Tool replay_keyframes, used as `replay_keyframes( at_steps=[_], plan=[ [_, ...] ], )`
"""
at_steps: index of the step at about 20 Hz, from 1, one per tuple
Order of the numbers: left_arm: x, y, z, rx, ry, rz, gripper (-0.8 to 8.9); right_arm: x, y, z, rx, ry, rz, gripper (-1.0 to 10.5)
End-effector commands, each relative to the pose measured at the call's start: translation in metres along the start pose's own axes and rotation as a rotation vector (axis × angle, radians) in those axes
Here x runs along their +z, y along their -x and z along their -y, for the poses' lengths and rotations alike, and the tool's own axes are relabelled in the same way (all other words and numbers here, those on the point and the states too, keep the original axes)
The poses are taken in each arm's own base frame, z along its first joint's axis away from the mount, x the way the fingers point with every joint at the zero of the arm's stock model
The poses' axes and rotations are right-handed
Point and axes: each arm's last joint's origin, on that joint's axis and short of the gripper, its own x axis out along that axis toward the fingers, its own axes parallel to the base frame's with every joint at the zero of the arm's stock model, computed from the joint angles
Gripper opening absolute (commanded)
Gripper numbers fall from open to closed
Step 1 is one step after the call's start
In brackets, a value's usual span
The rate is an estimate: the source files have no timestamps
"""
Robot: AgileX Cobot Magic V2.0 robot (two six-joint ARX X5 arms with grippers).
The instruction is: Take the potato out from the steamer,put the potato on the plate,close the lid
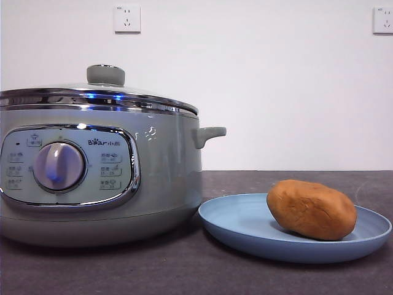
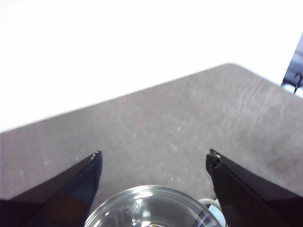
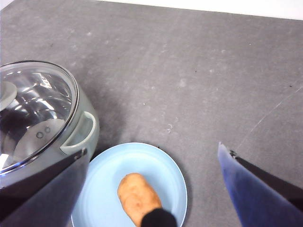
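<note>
From the front, the potato (image 1: 311, 209) lies on its side on the plate (image 1: 245, 230), just beside the steamer (image 1: 101, 166), and the lid (image 1: 98, 92) sits closed on the pot with its pale green knob (image 1: 105, 75) upright. The potato is oval, orange-brown and matte; it looks firm, fairly heavy and rough enough not to slip, best taken across its narrow middle. The glass lid looks fragile and slick, so the knob seems the only sound hold. In the left wrist view, the left claw (image 2: 154, 158) hangs open and empty above the lid (image 2: 151, 208), over the grey tabletop (image 2: 180, 123). In the right wrist view, the right claw (image 3: 154, 153) is spread wide, holding nothing, high over the plate (image 3: 161, 165) and potato (image 3: 135, 196), with the steamer (image 3: 83, 130) alongside.
</note>
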Motion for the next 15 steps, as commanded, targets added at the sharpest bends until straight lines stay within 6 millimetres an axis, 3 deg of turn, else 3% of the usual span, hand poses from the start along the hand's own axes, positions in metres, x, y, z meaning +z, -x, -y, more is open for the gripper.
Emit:
replay_keyframes(
  at_steps=[1, 5, 8, 11, 15],
  plan=[
    [0.003, 0.019, 0.000, 0.016, -0.001, 0.042, 3.66, 0.002, 0.001, -0.001, 0.005, -0.007, 0.016, 4.6],
    [0.000, 0.037, -0.001, 0.042, -0.005, 0.044, 1.86, 0.002, 0.001, -0.001, 0.006, -0.008, 0.022, 4.4],
    [-0.004, 0.042, -0.001, 0.044, -0.032, 0.008, -0.26, 0.002, 0.001, -0.001, 0.006, -0.002, 0.022, 2.5],
    [-0.010, 0.043, -0.003, 0.090, -0.038, -0.051, -0.08, 0.002, 0.001, -0.001, 0.006, 0.030, 0.022, -0.2],
    [-0.018, 0.044, -0.005, 0.170, -0.046, -0.127, -0.08, 0.003, 0.000, -0.001, 0.008, 0.036, 0.034, -0.1]
  ],
)
